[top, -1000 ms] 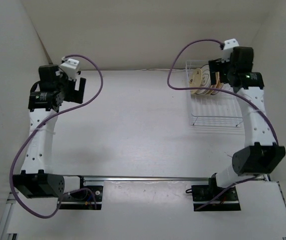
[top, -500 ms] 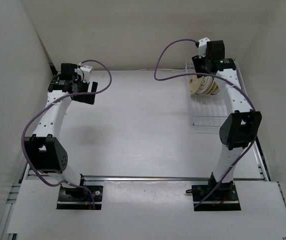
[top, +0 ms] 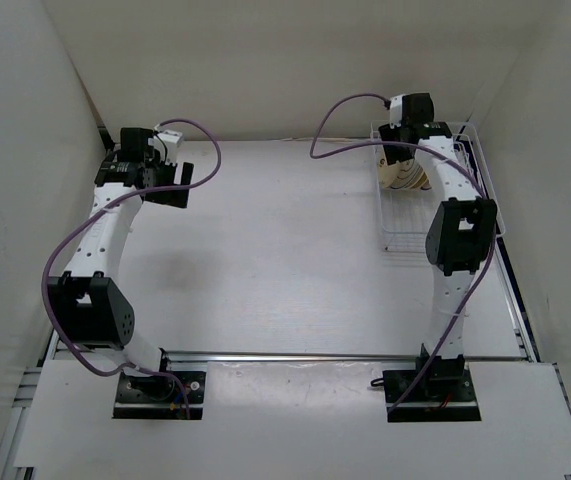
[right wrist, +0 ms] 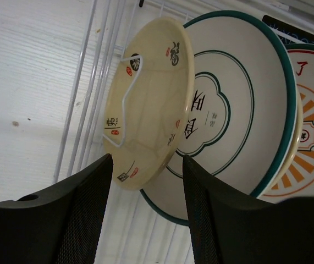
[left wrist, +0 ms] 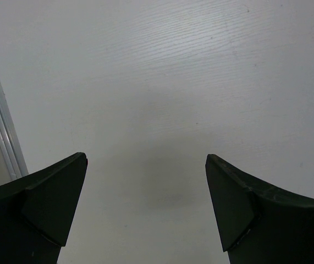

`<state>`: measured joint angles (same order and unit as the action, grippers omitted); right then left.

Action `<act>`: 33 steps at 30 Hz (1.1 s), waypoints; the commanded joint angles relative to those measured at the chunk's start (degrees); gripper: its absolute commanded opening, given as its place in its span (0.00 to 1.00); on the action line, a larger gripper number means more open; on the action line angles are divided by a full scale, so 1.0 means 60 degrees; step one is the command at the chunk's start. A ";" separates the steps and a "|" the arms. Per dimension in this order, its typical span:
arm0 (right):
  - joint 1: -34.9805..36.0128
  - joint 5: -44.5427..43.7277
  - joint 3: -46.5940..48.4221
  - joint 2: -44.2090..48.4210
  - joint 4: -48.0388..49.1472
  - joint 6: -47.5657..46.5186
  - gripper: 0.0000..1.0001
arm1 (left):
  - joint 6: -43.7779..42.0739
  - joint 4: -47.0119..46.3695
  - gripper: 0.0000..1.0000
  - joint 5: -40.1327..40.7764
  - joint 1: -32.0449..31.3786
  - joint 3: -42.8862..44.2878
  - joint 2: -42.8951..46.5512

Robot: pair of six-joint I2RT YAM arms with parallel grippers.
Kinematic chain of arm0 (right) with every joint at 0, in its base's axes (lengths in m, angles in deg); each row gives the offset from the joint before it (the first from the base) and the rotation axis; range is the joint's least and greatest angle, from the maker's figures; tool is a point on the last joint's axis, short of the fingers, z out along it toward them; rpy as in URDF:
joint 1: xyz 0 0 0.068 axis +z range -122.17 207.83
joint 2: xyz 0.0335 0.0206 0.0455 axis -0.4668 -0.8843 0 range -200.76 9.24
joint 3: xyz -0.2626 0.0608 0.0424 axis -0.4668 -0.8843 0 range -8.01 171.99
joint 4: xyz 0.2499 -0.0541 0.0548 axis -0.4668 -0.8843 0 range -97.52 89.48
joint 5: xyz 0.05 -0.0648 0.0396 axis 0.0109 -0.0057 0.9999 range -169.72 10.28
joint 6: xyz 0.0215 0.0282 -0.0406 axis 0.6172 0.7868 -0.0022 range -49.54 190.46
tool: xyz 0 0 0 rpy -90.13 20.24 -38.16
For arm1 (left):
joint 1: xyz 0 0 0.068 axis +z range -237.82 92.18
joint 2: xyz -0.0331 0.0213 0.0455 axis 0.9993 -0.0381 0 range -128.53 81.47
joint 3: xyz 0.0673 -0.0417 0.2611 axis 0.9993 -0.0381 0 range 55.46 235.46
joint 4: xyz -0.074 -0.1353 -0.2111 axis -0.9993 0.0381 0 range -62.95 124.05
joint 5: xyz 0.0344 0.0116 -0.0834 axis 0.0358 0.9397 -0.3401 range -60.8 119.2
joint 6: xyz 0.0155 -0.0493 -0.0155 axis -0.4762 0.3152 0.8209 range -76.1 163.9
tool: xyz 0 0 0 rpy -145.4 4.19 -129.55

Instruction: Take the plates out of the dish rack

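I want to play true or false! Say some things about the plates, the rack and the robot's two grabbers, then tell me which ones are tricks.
1. The plates stand on edge in the dish rack. True.
2. The left gripper is holding a plate. False: it is open and empty, with only the bare table below it.
3. The cream plate has its lower rim between the fingers of the right gripper. True.
4. The orange sunburst plate is the closest one to the right gripper. False: it is the farthest of the three, behind the white plate with the green rim.
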<state>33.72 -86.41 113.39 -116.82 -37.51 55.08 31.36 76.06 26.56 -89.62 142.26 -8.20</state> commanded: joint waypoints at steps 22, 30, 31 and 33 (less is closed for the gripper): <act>-0.0191 0.0179 0.1079 -0.1093 0.0555 0.0175 0.40 | 0.0141 -0.0142 1.00 0.0439 0.0022 -0.0229 0.0501; -0.0191 -0.0085 0.1079 -0.0993 0.0555 0.0087 0.00 | 0.0053 -0.0142 1.00 0.0527 0.0022 -0.0229 0.0501; -0.0191 -0.0201 0.1079 -0.0876 0.0555 0.0087 0.00 | 0.0053 -0.0142 1.00 0.0527 0.0022 -0.0229 0.0501; -0.0191 -0.0464 0.1079 -0.0613 0.0555 0.0087 0.00 | 0.0053 -0.0142 1.00 0.0527 0.0022 -0.0229 0.0501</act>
<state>32.45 -90.50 118.70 -123.14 -34.32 57.90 31.73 75.87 29.23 -89.62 141.10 -7.89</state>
